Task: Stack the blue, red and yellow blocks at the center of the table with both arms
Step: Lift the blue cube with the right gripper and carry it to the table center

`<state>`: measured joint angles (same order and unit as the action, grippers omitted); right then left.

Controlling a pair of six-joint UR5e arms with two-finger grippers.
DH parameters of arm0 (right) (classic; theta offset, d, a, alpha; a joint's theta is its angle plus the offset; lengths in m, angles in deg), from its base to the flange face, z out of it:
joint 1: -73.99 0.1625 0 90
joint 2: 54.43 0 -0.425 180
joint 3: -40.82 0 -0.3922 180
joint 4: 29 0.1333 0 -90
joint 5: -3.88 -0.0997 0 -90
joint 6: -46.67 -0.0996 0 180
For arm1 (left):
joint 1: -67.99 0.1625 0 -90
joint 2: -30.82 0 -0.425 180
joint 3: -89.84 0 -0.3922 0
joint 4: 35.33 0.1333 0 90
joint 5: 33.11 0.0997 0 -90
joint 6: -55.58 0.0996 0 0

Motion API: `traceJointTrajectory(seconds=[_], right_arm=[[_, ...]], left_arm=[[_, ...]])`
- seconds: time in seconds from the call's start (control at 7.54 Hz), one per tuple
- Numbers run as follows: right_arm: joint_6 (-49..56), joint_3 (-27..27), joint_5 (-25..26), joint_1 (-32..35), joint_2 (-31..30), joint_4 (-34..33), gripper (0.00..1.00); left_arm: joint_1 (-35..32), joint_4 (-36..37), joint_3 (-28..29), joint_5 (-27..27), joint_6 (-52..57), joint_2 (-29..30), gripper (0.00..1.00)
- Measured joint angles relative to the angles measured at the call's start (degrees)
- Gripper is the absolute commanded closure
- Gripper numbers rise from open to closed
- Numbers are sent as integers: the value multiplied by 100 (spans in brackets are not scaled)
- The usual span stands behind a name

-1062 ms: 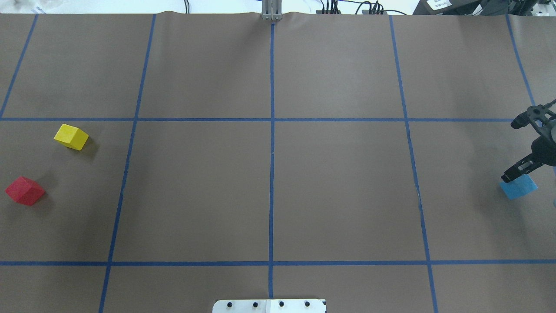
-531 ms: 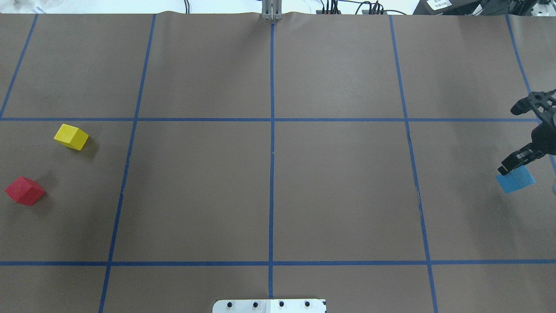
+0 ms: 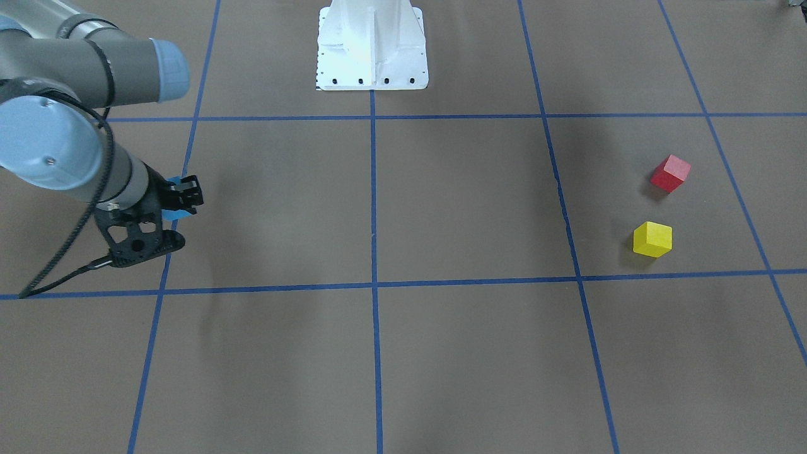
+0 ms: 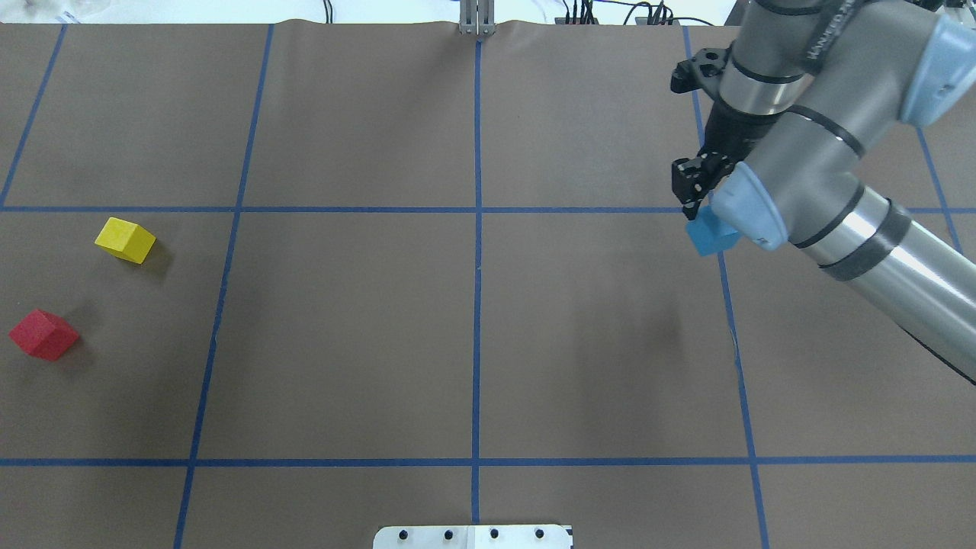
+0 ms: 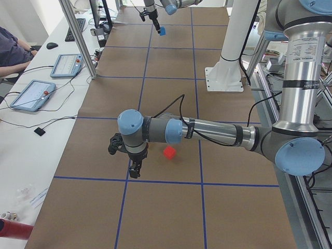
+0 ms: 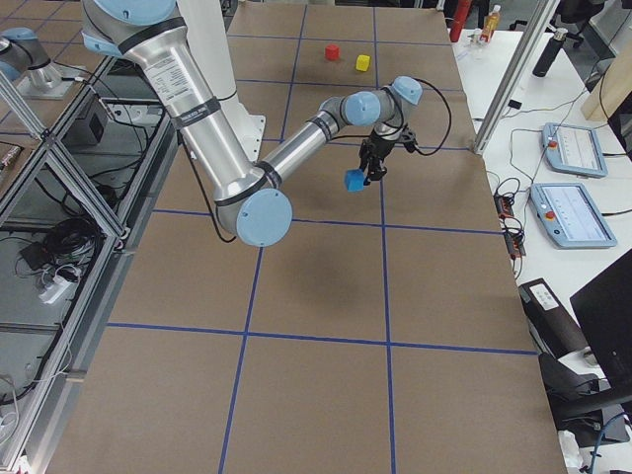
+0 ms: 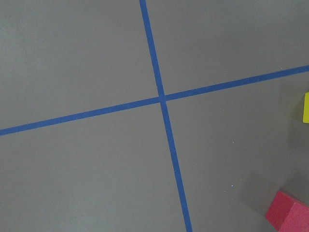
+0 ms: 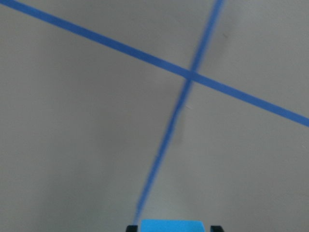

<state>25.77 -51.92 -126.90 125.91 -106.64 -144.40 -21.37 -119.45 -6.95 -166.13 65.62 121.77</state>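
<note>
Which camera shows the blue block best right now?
Exterior right: the blue block shows whole, held in the right gripper clear of the table. Overhead, the arm covers one corner; front-facing shows only slivers behind the gripper; the right wrist view catches just one edge; exterior left shows it tiny and far.

No text is legible; small print on the right arm (image 4: 827, 46) is too blurred.

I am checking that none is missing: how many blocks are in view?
3. The blue block is held in the right tool, above the table. The yellow block and the red block lie apart on the table's left side. None seems hidden.
</note>
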Motion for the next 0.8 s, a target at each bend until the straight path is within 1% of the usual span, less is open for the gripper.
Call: traceJointTrajectory(seconds=[0.13, 0.27, 0.4, 0.53, 0.66, 0.8], right_arm=[[-656, 665, 10, -269, 652, 262, 100], [-1380, 1436, 16, -505, 1256, 743, 100], [-1972, 2146, 47, -704, 1719, 1249, 100], [-2358, 2647, 116, -859, 2022, 1596, 100], [-2656, 2964, 183, -990, 2221, 1834, 100], [-2948, 3167, 236, -1108, 2344, 2042, 100]], left_arm=[[0, 2, 1, -3, -1, -4, 0], [-2, 4, 6, -4, -1, -5, 0], [-3, 3, 15, -4, -2, -6, 0], [-2, 3, 25, -4, -2, -7, 0], [-3, 6, 32, -7, -4, -7, 0], [-3, 8, 34, -8, -5, -10, 0]])
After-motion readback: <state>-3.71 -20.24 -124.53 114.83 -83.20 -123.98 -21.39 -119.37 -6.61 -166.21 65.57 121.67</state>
